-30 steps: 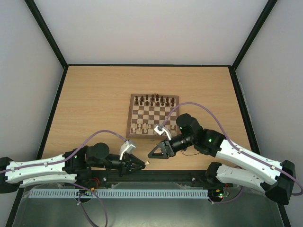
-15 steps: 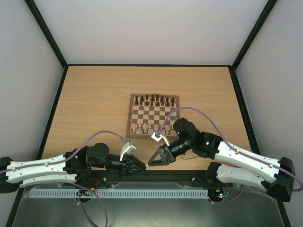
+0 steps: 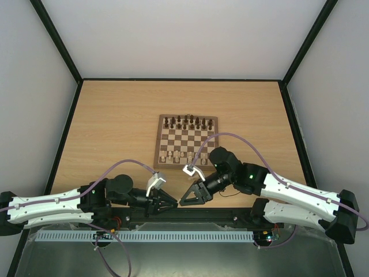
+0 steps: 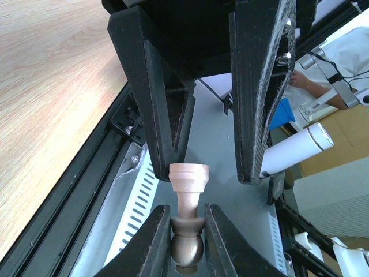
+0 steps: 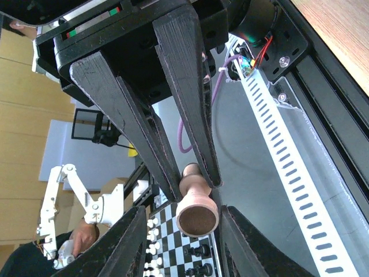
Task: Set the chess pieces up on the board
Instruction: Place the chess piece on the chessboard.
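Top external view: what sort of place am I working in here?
Probably a lab robot cell: white walls and black frame enclose the wooden table; another white arm shows beyond.

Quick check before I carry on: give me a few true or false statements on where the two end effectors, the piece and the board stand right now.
1. The left end effector pinches a pale chess piece by its rounded head. True.
2. The right end effector is clamped on that piece's base. False: its jaws stand apart on either side of the base.
3. The two end effectors meet above the board. False: they meet off the board, over the near edge of the table.
4. Dark pieces line the board's far rows. True.
5. Several pale pieces stand on the board's near rows. True.
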